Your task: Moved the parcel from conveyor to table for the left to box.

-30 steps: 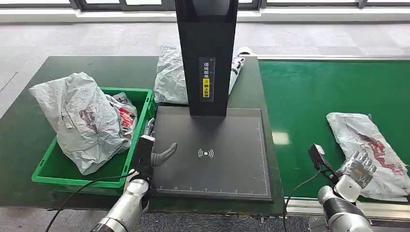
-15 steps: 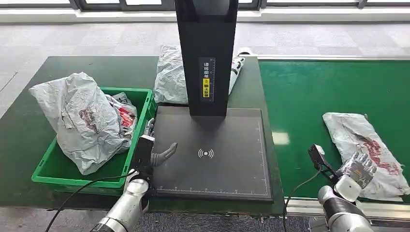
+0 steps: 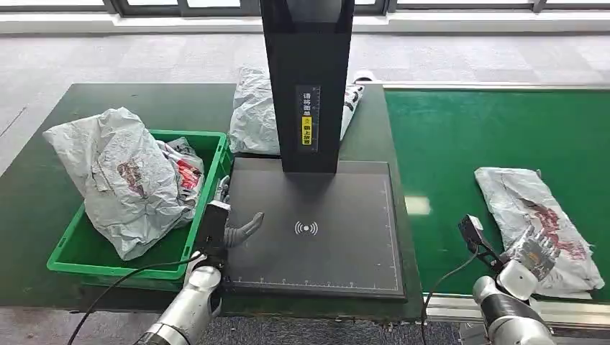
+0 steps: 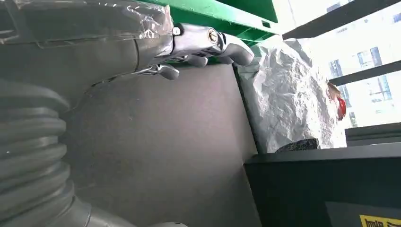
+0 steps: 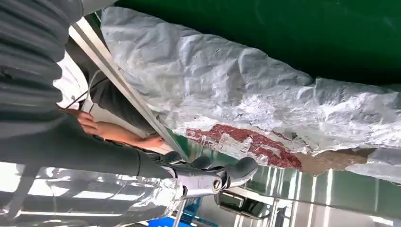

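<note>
A grey plastic parcel (image 3: 532, 219) with red print lies flat on the green conveyor belt (image 3: 467, 136), at its near right. My right hand (image 3: 534, 249) hovers over the parcel's near end with fingers spread, holding nothing; the right wrist view has the parcel (image 5: 246, 99) close under those fingers (image 5: 208, 172). My left hand (image 3: 234, 228) rests at the left edge of the black scanner plate (image 3: 316, 223), fingers loosely extended and empty. The left wrist view has its fingers (image 4: 208, 42) above the dark plate (image 4: 165, 142).
A green bin (image 3: 86, 251) on the dark table holds a large grey bag (image 3: 122, 180) and smaller packets. Another grey parcel (image 3: 255, 115) lies behind the black scanner column (image 3: 308, 79). A person's hand (image 5: 118, 135) shows beyond the conveyor's metal rail (image 5: 123, 90).
The parcel has drifted left along the belt, toward the scanner. My right hand stays in about the same spot over it. The left hand has not moved.
</note>
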`<act>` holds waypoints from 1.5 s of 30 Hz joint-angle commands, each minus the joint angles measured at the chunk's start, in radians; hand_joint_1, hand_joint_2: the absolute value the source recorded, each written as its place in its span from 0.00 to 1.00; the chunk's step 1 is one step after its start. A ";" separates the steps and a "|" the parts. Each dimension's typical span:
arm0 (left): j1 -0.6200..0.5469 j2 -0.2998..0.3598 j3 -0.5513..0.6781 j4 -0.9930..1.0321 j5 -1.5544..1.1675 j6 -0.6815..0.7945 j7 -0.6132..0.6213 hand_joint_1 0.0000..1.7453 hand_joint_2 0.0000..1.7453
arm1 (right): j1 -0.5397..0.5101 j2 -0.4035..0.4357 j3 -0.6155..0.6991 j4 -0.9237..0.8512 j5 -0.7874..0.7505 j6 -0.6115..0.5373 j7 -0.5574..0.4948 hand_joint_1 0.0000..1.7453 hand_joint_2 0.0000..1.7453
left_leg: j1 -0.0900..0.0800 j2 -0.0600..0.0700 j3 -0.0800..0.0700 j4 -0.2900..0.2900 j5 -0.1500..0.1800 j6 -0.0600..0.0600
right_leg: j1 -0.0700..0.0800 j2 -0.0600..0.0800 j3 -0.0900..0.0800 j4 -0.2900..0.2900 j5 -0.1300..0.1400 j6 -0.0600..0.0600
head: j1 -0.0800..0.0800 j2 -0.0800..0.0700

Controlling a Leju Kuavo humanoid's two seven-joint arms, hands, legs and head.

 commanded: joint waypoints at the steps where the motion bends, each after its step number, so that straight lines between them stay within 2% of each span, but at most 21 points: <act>1: -0.050 0.021 0.018 0.046 0.003 -0.013 0.010 0.00 1.00 | -0.055 -0.007 0.020 0.061 -0.005 0.107 0.044 0.00 1.00 | 0.000 0.002 0.000 0.000 0.000 0.000 | 0.000 0.001 0.000 0.000 0.000 -0.001 | 0.000 0.000; 2: -0.059 0.021 0.015 0.057 0.002 -0.016 0.013 0.00 1.00 | -0.056 -0.009 0.024 0.061 -0.001 0.170 0.064 0.06 1.00 | 0.000 0.004 0.001 0.000 0.000 0.000 | 0.001 0.002 0.000 -0.001 0.001 -0.001 | 0.000 0.000; 3: -0.069 0.022 0.009 0.071 0.001 -0.024 0.014 0.00 1.00 | -0.062 -0.012 0.014 0.074 -0.012 0.270 0.080 1.00 1.00 | 0.000 0.003 0.001 0.000 0.000 0.000 | 0.000 0.001 0.000 0.000 0.000 -0.001 | 0.000 0.000; 4: -0.087 0.020 0.005 0.095 0.002 -0.032 0.014 0.00 1.00 | -0.058 -0.015 0.001 0.071 -0.024 0.370 0.107 1.00 1.00 | 0.001 0.003 0.001 0.000 0.000 0.000 | 0.001 0.002 0.001 -0.001 0.001 -0.001 | 0.000 0.000; 8: -0.106 0.012 0.002 0.119 0.004 -0.036 0.013 0.00 1.00 | -0.050 -0.019 0.004 0.075 -0.018 0.430 0.137 1.00 1.00 | 0.001 0.001 0.002 -0.001 0.001 0.001 | 0.002 -0.002 0.003 -0.002 0.001 -0.001 | 0.000 0.000; 18: -0.122 0.007 -0.026 0.123 -0.020 -0.048 0.015 0.00 1.00 | -0.034 -0.028 0.003 0.065 -0.018 0.453 0.144 1.00 1.00 | 0.002 0.000 0.004 0.000 0.002 0.003 | 0.002 -0.003 0.006 -0.002 0.002 0.001 | 0.000 0.000; 21: -0.123 0.008 -0.018 0.124 -0.018 -0.049 0.016 0.00 1.00 | -0.033 -0.025 0.000 0.053 -0.021 0.420 0.126 1.00 1.00 | 0.001 0.001 0.004 0.001 0.001 0.002 | 0.001 -0.002 0.005 -0.001 0.002 0.001 | 0.000 0.000; 24: -0.101 0.012 -0.003 0.098 -0.015 -0.035 0.015 0.00 1.00 | -0.045 0.007 -0.002 0.019 -0.043 0.240 0.014 1.00 1.00 | 0.001 0.002 0.004 0.001 0.001 0.003 | 0.002 0.000 0.005 -0.002 0.002 0.001 | 0.000 0.000; 25: -0.081 0.016 0.011 0.067 -0.018 -0.021 0.021 0.00 1.00 | -0.055 0.042 0.005 -0.009 -0.077 0.106 -0.114 1.00 1.00 | 0.001 0.003 0.004 0.001 0.001 0.002 | 0.001 0.001 0.004 -0.001 0.002 0.001 | 0.000 0.000; 27: -0.064 0.023 0.025 0.040 -0.021 -0.016 0.020 0.00 1.00 | -0.067 0.119 0.017 -0.081 -0.170 0.033 -0.311 1.00 1.00 | 0.001 0.007 0.003 0.001 0.001 0.002 | 0.001 0.005 0.002 0.000 0.003 0.001 | 0.000 0.000; 29: -0.063 0.025 0.028 0.035 -0.023 -0.019 0.022 0.00 1.00 | -0.067 0.143 0.042 -0.104 -0.162 0.040 -0.274 1.00 1.00 | 0.001 0.009 0.001 0.001 0.001 0.002 | 0.001 0.007 0.000 0.000 0.003 0.001 | 0.000 0.000; 30: -0.064 0.024 0.029 0.035 -0.025 -0.019 0.023 0.00 1.00 | -0.060 0.148 0.057 -0.123 -0.179 0.039 -0.296 1.00 1.00 | 0.001 0.013 0.001 0.001 0.000 0.002 | 0.001 0.011 0.000 0.000 0.004 0.000 | 0.000 0.000; 31: -0.065 0.023 0.035 0.034 -0.032 -0.014 0.020 0.00 1.00 | -0.046 0.180 0.100 -0.181 -0.274 0.049 -0.465 1.00 1.00 | 0.001 0.009 0.000 0.001 0.001 0.002 | 0.001 0.007 -0.001 0.000 0.004 0.000 | 0.000 0.000; 32: -0.064 0.023 0.038 0.030 -0.037 -0.012 0.015 0.00 1.00 | -0.032 0.215 0.149 -0.228 -0.311 0.068 -0.540 1.00 1.00 | 0.002 0.013 0.002 0.000 0.001 0.002 | 0.002 0.010 0.000 -0.001 0.004 -0.001 | 0.000 0.000; 33: -0.059 0.023 0.043 0.020 -0.047 -0.010 0.014 0.00 1.00 | 0.015 0.251 0.272 -0.346 -0.370 0.122 -0.571 1.00 1.00 | 0.001 0.010 0.002 0.001 0.001 0.002 | 0.002 0.008 -0.001 0.000 0.004 0.000 | 0.000 0.000; 35: -0.047 0.025 0.046 0.000 -0.069 -0.004 0.016 0.00 1.00 | 0.101 0.265 0.525 -0.537 -0.427 0.166 -0.516 1.00 1.00 | 0.002 0.010 0.000 0.001 0.002 0.002 | 0.002 0.007 -0.001 0.000 0.004 0.000 | 0.000 0.000; 36: -0.043 0.024 0.048 -0.009 -0.075 -0.006 0.019 0.00 1.00 | 0.132 0.258 0.612 -0.608 -0.451 0.177 -0.443 1.00 1.00 | 0.002 0.012 0.001 0.000 0.002 0.001 | 0.002 0.009 -0.002 0.000 0.004 -0.001 | 0.000 0.000; 37: -0.031 0.026 0.044 -0.026 -0.087 -0.003 0.018 0.00 1.00 | 0.172 0.236 0.750 -0.693 -0.493 0.220 -0.458 1.00 1.00 | 0.002 0.008 -0.001 0.000 0.003 0.000 | 0.002 0.006 -0.002 0.001 0.003 0.000 | 0.000 0.000; 38: -0.022 0.025 0.046 -0.038 -0.092 -0.005 0.020 0.00 1.00 | 0.207 0.235 0.796 -0.747 -0.487 0.223 -0.421 1.00 1.00 | 0.003 0.011 0.001 0.000 0.002 0.000 | 0.003 0.009 -0.001 0.001 0.003 -0.001 | 0.000 0.000; 41: 0.000 0.017 0.037 -0.051 -0.116 0.002 0.024 0.00 1.00 | 0.288 0.209 0.950 -0.832 -0.530 0.280 -0.430 1.00 1.00 | 0.003 0.008 0.000 0.000 0.002 0.000 | 0.004 0.006 -0.001 0.000 0.003 -0.001 | 0.000 0.000; 45: -0.012 0.011 0.030 -0.038 -0.128 0.001 0.024 0.00 1.00 | 0.283 0.200 1.012 -0.823 -0.546 0.328 -0.428 1.00 1.00 | 0.004 0.008 0.000 0.000 0.000 -0.002 | 0.005 0.006 -0.002 0.001 0.001 -0.003 | 0.000 0.000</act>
